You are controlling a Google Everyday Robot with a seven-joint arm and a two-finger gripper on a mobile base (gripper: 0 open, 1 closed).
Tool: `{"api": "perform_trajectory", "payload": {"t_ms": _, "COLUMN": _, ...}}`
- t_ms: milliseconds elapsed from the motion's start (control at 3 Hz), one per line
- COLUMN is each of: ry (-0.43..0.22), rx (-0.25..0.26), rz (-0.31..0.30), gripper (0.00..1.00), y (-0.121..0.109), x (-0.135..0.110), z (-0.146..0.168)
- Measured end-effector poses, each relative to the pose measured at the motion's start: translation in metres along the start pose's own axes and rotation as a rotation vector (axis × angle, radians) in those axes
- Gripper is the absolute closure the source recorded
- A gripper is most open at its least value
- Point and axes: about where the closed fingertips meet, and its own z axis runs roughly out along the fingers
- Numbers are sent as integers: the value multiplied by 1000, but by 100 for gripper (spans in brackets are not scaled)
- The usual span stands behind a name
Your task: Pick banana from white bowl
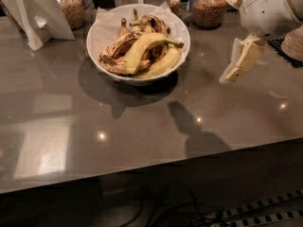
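The white bowl (102,30), lined with white paper, stands on the grey counter at the upper middle. The bright yellow-green banana (141,49) lies across the top of the pile in it, its stem pointing right. Brown-spotted bananas (116,51) lie under and behind it, and a paler yellow banana (163,64) lies along its front right. My gripper (236,63) hangs in the air to the right of the bowl, above the counter and apart from the bowl, fingers pointing down and to the left. It holds nothing.
Glass jars of nuts stand behind the bowl at the left (71,6) and right (207,8). A white folded card stand (35,18) sits at the back left. Stacked white plates (294,44) are at the right edge. The counter's front edge (151,167) runs across below.
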Motion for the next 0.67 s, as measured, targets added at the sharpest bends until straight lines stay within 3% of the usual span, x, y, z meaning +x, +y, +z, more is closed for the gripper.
{"api": "perform_trajectory", "payload": {"t_ms": 333, "ry": 0, "rx": 0, "rz": 0, "gripper": 0, "y": 0, "x": 0, "z": 0}}
{"api": "perform_trajectory", "payload": {"t_ms": 667, "ry": -25, "rx": 13, "rz": -64, "gripper": 0, "y": -6, "x": -2, "z": 11}}
